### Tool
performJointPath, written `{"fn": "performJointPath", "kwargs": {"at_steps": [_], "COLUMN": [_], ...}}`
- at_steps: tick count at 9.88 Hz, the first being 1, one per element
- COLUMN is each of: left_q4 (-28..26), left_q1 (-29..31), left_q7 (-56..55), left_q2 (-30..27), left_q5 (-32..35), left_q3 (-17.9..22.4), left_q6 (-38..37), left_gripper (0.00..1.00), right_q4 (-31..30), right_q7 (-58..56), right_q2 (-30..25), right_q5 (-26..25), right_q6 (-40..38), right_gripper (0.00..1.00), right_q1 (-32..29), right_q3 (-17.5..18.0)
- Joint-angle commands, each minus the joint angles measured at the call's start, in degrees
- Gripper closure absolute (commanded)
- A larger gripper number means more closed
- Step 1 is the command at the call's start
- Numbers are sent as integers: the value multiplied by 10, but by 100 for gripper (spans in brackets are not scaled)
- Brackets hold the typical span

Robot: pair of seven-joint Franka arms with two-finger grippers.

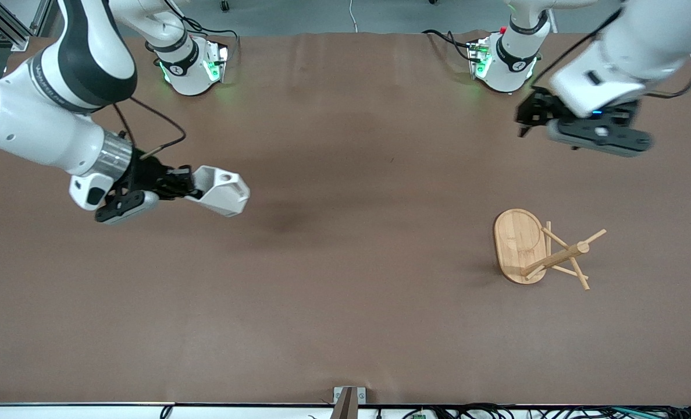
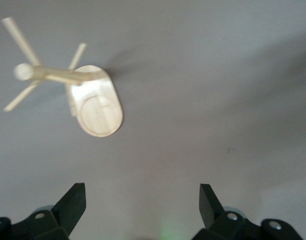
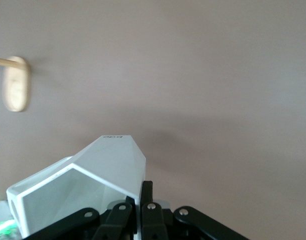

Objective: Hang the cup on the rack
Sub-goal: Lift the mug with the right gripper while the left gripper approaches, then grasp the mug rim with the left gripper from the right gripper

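The right gripper [image 1: 189, 185] is up in the air over the brown table surface [image 1: 345, 302] at the right arm's end, its black fingers clamped on the rim wall of the cup [image 1: 220, 190]. The cup is matte white, with flat angular facets that taper toward a narrow base, and it is held on its side, clear of the table. A small round hole shows in one upper facet in the front view. In the right wrist view the cup [image 3: 88, 187] fills the lower part of the frame: a thick white rim edges the open mouth, the interior is pale grey, and the closed fingers [image 3: 147, 200] pinch the wall at the rim.

The rack [image 1: 540, 250] stands on the table toward the left arm's end, well apart from the cup. It is light bamboo with visible grain: a flat oval base, one round central post and several thin straight pegs angled outward from the post. In the left wrist view the rack [image 2: 95, 107] shows the same oval base and splayed pegs, blurred.

The left gripper [image 1: 531, 119] moves through the air over bare table near the left arm's base. In the left wrist view its two black wedge-shaped fingertips [image 2: 75, 200] are spread wide apart and hold nothing.

The table covering is a smooth, matte brown sheet.
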Motion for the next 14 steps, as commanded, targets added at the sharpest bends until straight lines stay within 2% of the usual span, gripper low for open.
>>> {"fn": "performJointPath", "kwargs": {"at_steps": [1,4,6,7,9,12,14], "left_q4": [-4,-6,-10,-14,-32,-75,-99], "left_q1": [1,1,1,1,5,8,12], "left_q7": [32,86,154,194,273,383,395], "left_q2": [16,22,23,27,28,19,-3], "left_q5": [-32,-54,-56,-59,-60,-61,-87], "left_q3": [-46,-121,-154,-171,-192,-205,-207], "left_q6": [25,71,110,132,161,195,203], "left_gripper": [0,0,0,0,0,0,0], "right_q4": [31,53,54,54,54,54,54], "right_q7": [28,26,24,23,23,23,22], "right_q2": [12,43,61,62,64,66,68], "right_q5": [80,175,250,265,286,368,390], "right_q6": [2,22,29,28,22,-14,-61], "right_gripper": [100,99,99,99,99,99,99], "right_q1": [40,94,131,138,159,177,176], "right_q3": [-6,-5,-6,-5,-5,-5,-5]}}
